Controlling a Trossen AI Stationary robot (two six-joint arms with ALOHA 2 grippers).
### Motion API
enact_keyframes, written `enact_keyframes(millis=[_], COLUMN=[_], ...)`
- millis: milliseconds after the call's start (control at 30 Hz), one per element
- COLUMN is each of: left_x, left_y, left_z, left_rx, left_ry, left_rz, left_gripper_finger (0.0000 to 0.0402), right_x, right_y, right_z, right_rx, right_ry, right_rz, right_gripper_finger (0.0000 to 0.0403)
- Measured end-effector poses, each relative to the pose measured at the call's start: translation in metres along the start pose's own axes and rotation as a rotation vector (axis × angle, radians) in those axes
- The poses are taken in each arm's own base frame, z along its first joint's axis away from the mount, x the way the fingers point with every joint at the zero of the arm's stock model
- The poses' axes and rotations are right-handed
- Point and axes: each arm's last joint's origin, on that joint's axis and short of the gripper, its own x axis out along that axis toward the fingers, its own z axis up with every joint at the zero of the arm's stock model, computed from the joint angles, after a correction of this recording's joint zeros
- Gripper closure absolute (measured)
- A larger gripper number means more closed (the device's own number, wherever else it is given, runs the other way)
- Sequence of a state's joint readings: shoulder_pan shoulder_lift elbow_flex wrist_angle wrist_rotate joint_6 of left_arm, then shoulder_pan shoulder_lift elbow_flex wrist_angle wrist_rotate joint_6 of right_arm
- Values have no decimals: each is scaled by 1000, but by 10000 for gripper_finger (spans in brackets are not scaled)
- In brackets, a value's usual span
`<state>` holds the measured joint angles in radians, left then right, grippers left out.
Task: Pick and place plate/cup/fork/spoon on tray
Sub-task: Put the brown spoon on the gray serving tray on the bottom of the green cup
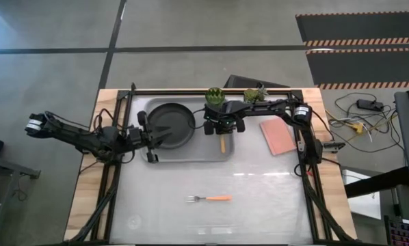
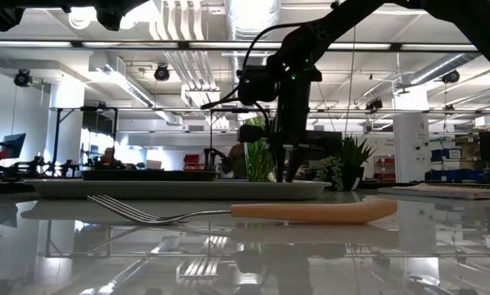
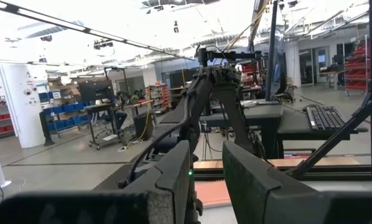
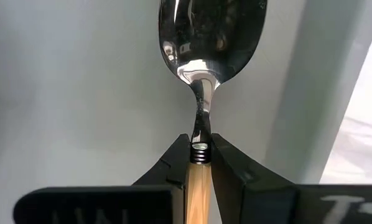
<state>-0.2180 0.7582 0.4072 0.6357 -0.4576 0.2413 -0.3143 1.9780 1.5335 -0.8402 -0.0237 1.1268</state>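
Note:
The grey tray (image 1: pixel 204 152) lies at the table's far middle, with the black plate (image 1: pixel 170 121) resting in its left half. My right gripper (image 1: pixel 223 131) stands over the tray's right half, shut on the wooden-handled spoon (image 4: pixel 211 37). My left gripper (image 1: pixel 158 140) is open and empty high above the table, with nothing between its fingers in its wrist view (image 3: pixel 206 180). The fork (image 1: pixel 208 199) lies flat on the table near the front. The green grass-like plant stands just beyond the tray's far rim. My right gripper pinches the spoon between its two fingers at the top of the wooden handle (image 4: pixel 198 173), just below the metal neck. The fingers point down from above and lie across the spoon. The spoon is level over the tray floor, its handle (image 1: pixel 223 144) toward the near edge; whether it rests there I cannot tell.
A small potted plant (image 1: pixel 256 94) stands at the far edge next to the grass-like plant. A flat pink rectangle (image 1: pixel 278 135) lies right of the tray. The near half of the table holds only the fork (image 2: pixel 310 212).

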Motion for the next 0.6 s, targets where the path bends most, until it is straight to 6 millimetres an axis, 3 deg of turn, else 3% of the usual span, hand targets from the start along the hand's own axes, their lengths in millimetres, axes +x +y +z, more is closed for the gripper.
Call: enact_keyframes(millis=[200,600], left_x=[0,0], left_y=[0,0], left_z=[0,0], left_rx=[-1,-1], left_ry=[-1,-1], left_rz=[0,-1], left_gripper_finger=[323,323], right_x=[0,-1], right_y=[0,0], right_z=[1,1], right_rx=[-14,-47], right_ry=[-26,-19], right_rz=[-11,2], right_gripper_finger=[353,259])
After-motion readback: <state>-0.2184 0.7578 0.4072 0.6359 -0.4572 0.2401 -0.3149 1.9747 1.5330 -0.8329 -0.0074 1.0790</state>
